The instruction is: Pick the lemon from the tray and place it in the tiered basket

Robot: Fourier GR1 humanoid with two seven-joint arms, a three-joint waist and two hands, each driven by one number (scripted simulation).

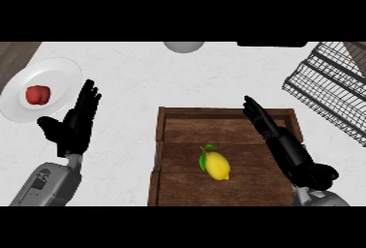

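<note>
One lemon point(217, 165) lies near the middle of the single tray point(214, 130). Both hands are open: left hand point(75, 123) left of the tray, right hand point(280, 138) over its right rim. One tiered basket point(328, 92), right of the tray, is cut off, perhaps showing two tiers.

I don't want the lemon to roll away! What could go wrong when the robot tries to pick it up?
The lemon lies loose on the tray, so the open right hand might nudge it and make it roll. That hand is over the tray's raised right wall and could bump it. The tiered basket sits off to the right, so the lemon might hit its wire edge.
</note>
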